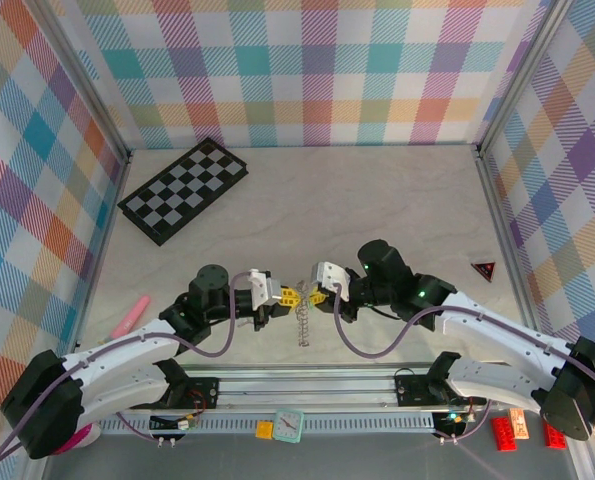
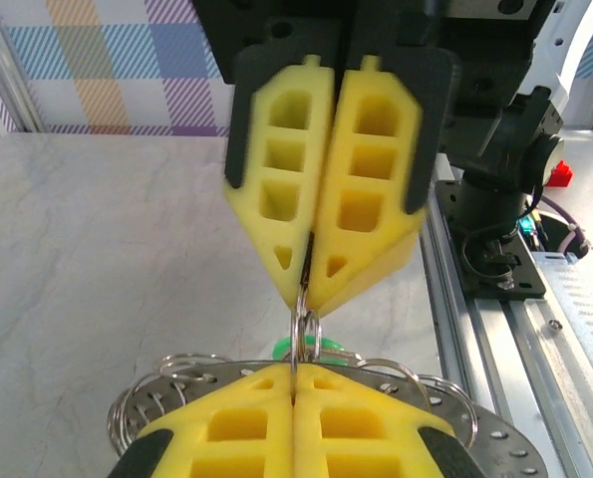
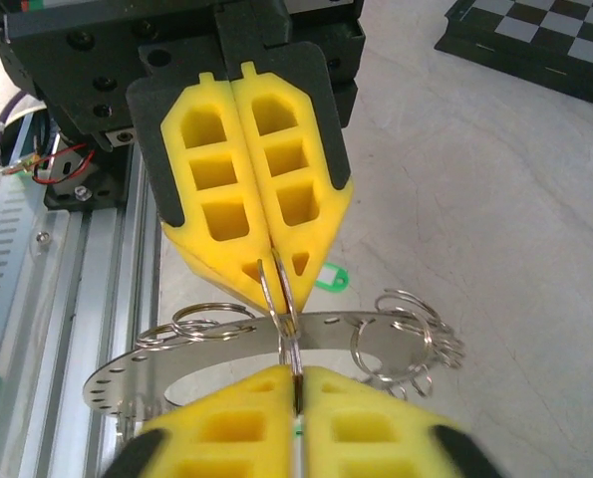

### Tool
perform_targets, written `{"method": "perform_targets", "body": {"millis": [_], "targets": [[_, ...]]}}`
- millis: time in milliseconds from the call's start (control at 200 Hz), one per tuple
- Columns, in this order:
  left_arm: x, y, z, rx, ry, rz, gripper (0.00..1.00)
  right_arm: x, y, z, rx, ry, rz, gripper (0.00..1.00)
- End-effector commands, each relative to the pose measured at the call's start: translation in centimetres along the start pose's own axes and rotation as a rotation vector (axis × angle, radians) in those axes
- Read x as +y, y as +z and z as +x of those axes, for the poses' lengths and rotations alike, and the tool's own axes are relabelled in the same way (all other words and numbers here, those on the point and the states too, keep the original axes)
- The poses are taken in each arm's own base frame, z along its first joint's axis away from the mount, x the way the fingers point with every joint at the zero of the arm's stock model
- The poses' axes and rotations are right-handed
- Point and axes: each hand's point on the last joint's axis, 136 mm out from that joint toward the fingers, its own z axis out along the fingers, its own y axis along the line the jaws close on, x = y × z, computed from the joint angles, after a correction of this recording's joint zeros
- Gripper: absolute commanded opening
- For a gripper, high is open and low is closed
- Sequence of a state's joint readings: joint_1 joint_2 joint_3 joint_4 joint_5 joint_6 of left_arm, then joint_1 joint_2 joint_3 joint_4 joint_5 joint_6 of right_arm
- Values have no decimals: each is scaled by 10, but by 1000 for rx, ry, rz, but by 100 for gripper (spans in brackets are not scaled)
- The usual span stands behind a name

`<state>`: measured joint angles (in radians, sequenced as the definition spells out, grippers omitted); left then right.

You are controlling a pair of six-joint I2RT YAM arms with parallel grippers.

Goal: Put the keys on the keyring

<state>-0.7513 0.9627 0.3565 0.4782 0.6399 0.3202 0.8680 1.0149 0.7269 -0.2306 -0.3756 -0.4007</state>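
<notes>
The keyring (image 1: 303,325) hangs on edge between the two arms. It is a flat grey ring (image 3: 156,363) with holes round the rim and several small split rings (image 3: 406,329). My left gripper (image 2: 294,373) and right gripper (image 3: 296,376) meet tip to tip above it. The left is shut and the right slightly open around a thin split ring (image 2: 306,324) threaded through the keyring (image 2: 176,383). A mint-green key head (image 2: 316,349) shows just past the rim, under the right gripper (image 2: 304,289). Another green head (image 3: 329,279) shows behind the left gripper (image 3: 276,289). The key blades are hidden.
A chessboard (image 1: 184,190) lies at the back left, a pink object (image 1: 130,316) at the left and a red triangle (image 1: 484,270) at the right. The arms' metal rail (image 1: 307,385) runs just below the grippers. Plaid walls enclose the table.
</notes>
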Motion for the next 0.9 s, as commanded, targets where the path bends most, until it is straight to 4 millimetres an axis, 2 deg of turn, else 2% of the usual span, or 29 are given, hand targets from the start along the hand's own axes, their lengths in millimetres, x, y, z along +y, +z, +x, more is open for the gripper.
{"method": "perform_targets", "body": {"millis": [0,155,300,450,665,805,895], "targets": [[-3,3,-25,-89,46,35,0,5,-6,-5,-42,-15,-3,29],[-3,9,-19,-77,26,61,0,9,-12,-16,-123,-72,3,35],[-4,14,-22,-84,18,89,0,10,-7,-13,-118,-64,-18,35],[-6,15,-22,-80,29,107,0,3,-2,-10,-106,-61,12,29],[-6,16,-23,-80,26,113,0,-1,1,-3,-77,-48,25,27],[-6,15,-25,-95,25,113,0,1,5,-2,-70,-36,4,21],[-6,15,-28,-102,25,114,0,3,6,-4,-73,-35,-16,13]]}}
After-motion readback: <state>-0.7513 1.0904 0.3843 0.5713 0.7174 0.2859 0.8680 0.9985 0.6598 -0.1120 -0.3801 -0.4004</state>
